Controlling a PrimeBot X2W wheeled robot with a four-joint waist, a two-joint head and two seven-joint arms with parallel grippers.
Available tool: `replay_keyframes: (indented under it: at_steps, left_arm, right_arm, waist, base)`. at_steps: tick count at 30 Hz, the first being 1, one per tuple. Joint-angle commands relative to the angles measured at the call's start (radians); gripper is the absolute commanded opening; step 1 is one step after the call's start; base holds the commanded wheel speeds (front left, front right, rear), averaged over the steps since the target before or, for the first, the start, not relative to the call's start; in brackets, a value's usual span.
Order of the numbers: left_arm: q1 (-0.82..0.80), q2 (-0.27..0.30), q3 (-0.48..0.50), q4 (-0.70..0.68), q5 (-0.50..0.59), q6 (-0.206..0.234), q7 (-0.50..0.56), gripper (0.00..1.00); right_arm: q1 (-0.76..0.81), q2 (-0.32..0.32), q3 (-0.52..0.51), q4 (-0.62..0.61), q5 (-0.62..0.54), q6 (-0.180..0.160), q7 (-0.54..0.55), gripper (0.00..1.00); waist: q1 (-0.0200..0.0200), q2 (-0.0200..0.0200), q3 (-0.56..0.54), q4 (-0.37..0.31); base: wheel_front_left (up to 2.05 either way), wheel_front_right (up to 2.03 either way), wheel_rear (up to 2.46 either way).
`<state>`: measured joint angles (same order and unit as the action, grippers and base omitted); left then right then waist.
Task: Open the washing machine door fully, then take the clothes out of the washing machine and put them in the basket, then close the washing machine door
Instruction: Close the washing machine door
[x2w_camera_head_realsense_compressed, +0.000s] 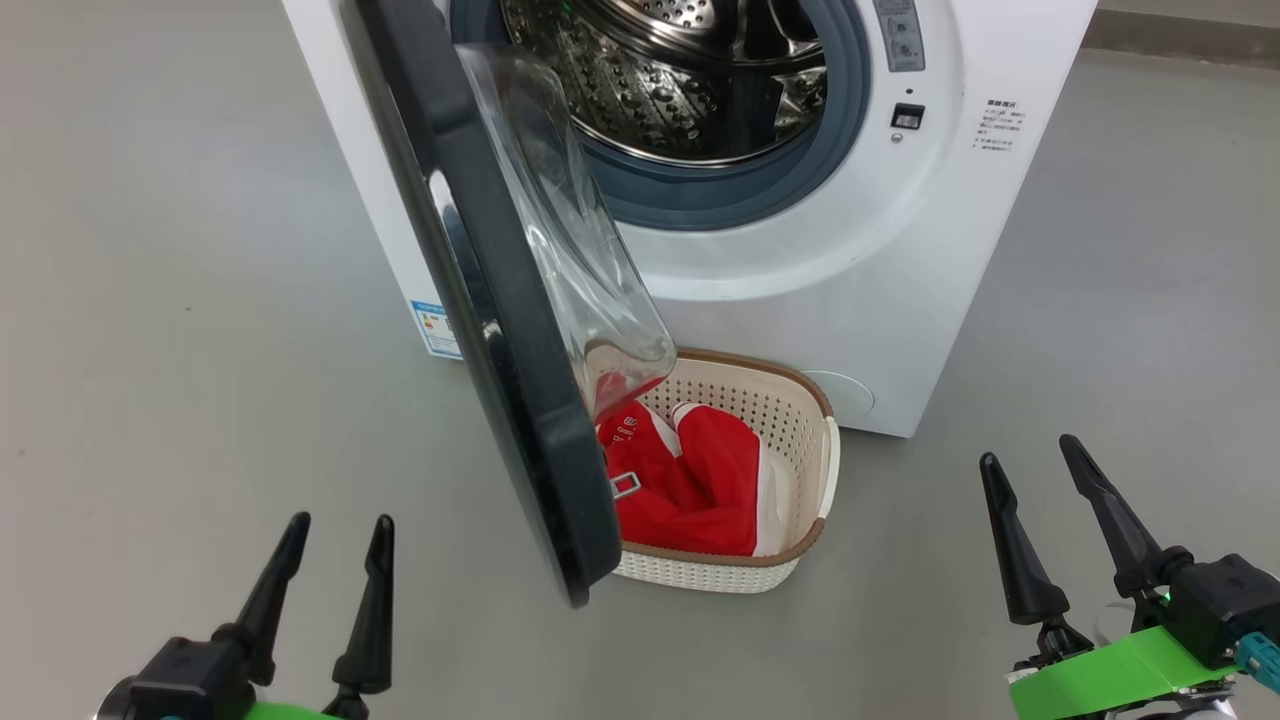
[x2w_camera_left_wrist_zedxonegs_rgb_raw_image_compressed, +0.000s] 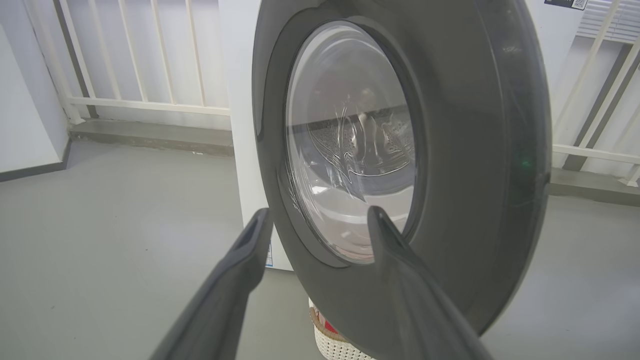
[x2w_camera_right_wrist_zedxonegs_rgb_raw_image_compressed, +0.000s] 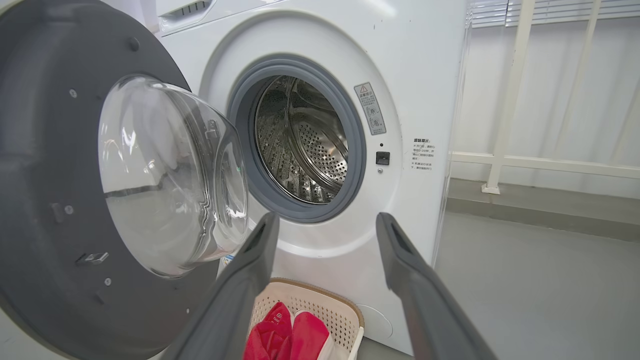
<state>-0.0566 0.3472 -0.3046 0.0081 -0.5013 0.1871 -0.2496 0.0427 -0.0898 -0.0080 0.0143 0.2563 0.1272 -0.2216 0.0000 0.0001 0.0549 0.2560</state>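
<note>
The white washing machine (x2w_camera_head_realsense_compressed: 860, 260) stands ahead with its steel drum (x2w_camera_head_realsense_compressed: 680, 70) showing no clothes. Its door (x2w_camera_head_realsense_compressed: 490, 330), black-rimmed with a clear glass bowl, stands swung out towards me, edge-on in the head view. On the floor under the door sits the cream basket (x2w_camera_head_realsense_compressed: 790, 400) holding red and white clothes (x2w_camera_head_realsense_compressed: 690, 480). My left gripper (x2w_camera_head_realsense_compressed: 335, 535) is open at the lower left, short of the door's outer face (x2w_camera_left_wrist_zedxonegs_rgb_raw_image_compressed: 475, 150). My right gripper (x2w_camera_head_realsense_compressed: 1030, 455) is open at the lower right, facing the drum (x2w_camera_right_wrist_zedxonegs_rgb_raw_image_compressed: 305, 145) and the basket (x2w_camera_right_wrist_zedxonegs_rgb_raw_image_compressed: 345, 315).
Grey floor (x2w_camera_head_realsense_compressed: 180, 300) spreads to both sides of the machine. A white railing (x2w_camera_left_wrist_zedxonegs_rgb_raw_image_compressed: 140, 60) and a low kerb run behind it, as seen in the wrist views. The door overhangs the basket's left half.
</note>
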Motion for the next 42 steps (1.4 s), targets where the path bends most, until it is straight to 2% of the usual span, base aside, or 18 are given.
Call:
replay_keyframes:
  at_steps: [1,13,14,15,16,20,26,29,34,37,42]
  left_arm:
    - [-0.025,0.013,0.047,-0.018,0.012,0.000,-0.012,1.00]
    - [-0.050,0.002,0.039,-0.011,0.014,-0.011,-0.007,1.00]
    - [-0.055,-0.006,0.044,-0.011,-0.003,-0.013,0.000,0.44]
    - [-0.060,-0.018,0.054,-0.013,-0.025,-0.013,0.003,0.13]
    - [-0.067,-0.024,0.060,-0.015,-0.041,-0.015,0.008,0.00]
    - [-0.101,-0.076,0.101,-0.031,-0.159,-0.044,0.022,0.00]
    - [-0.171,-0.225,0.217,-0.082,-0.500,-0.107,0.072,0.00]
    - [-0.207,-0.266,0.265,-0.097,-0.678,-0.107,0.120,0.00]
    - [-0.257,-0.290,0.296,-0.114,-0.944,-0.045,0.221,0.00]
    - [-0.270,-0.293,0.294,-0.130,-1.040,0.004,0.269,0.00]
    - [-0.272,-0.295,0.287,-0.160,-1.140,0.069,0.329,0.00]
  right_arm:
    - [-0.010,-0.010,0.021,-0.025,0.002,0.003,-0.009,1.00]
    - [-0.015,-0.014,0.021,-0.025,0.002,0.003,-0.008,1.00]
    - [-0.016,-0.014,0.022,-0.025,0.002,0.003,-0.008,1.00]
    - [-0.016,-0.013,0.022,-0.025,0.002,0.003,-0.008,1.00]
    - [-0.017,-0.013,0.022,-0.025,0.002,0.003,-0.008,1.00]
    - [-0.018,-0.012,0.024,-0.024,0.002,0.003,-0.009,1.00]
    - [-0.024,-0.011,0.029,-0.021,0.005,0.003,-0.009,1.00]
    - [-0.026,-0.014,0.031,-0.020,0.006,0.003,-0.010,1.00]
    - [-0.029,-0.019,0.035,-0.018,0.008,0.003,-0.009,1.00]
    - [-0.029,-0.021,0.035,-0.016,0.010,0.003,-0.009,1.00]
    - [-0.029,-0.022,0.037,-0.012,0.014,0.003,-0.009,1.00]
  waist:
    - [0.0000,-0.0001,0.003,0.001]
    - [0.0000,-0.0001,0.013,0.008]
    - [0.0000,-0.0001,0.012,0.008]
    - [0.0000,-0.0001,0.012,0.009]
    - [0.0000,-0.0001,0.012,0.010]
    - [0.0000,-0.0001,0.012,0.011]
    - [0.0000,-0.0001,0.018,0.003]
    - [0.0000,-0.0001,0.020,-0.004]
    - [0.0000,-0.0001,0.020,-0.021]
    - [0.0000,-0.0001,0.019,-0.033]
    - [0.0000,-0.0001,0.016,-0.054]
  base:
    - [0.00,0.00,0.00]
    - [0.00,0.00,0.00]
    - [0.00,0.00,0.00]
    - [0.00,0.00,0.00]
    - [0.00,0.00,0.00]
    - [0.00,0.00,0.00]
    - [0.00,0.00,0.00]
    - [0.00,0.00,0.00]
    - [0.00,0.00,0.00]
    - [0.00,0.00,0.00]
    - [0.00,0.00,0.00]
